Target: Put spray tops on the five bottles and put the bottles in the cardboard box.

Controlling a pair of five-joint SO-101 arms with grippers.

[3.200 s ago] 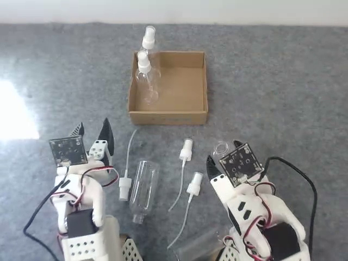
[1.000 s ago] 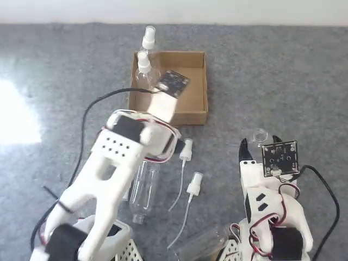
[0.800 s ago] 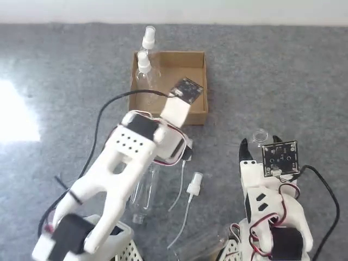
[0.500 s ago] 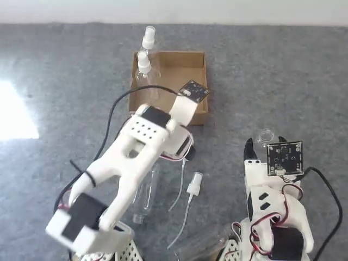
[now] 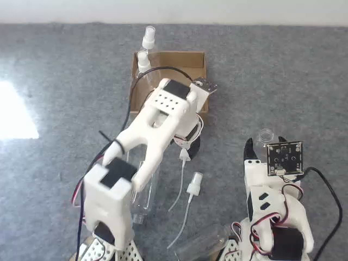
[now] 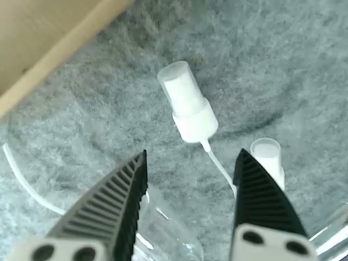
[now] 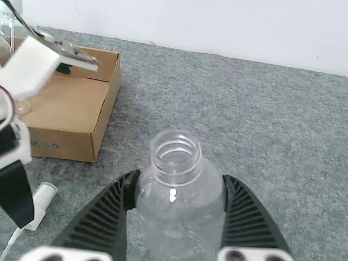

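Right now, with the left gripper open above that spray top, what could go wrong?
1. The left gripper hangs open over a spray top, with a second spray top close beside one finger; closing could catch both, or only the thin tube.
2. A lying bottle sits just under that arm and might be nudged and roll.
3. The right gripper holds an open bottle upright; smooth plastic could slip or tilt when a top is pressed in.

Bright even light, glare patch on grey table point(image 5: 16, 111) left, soft shadows
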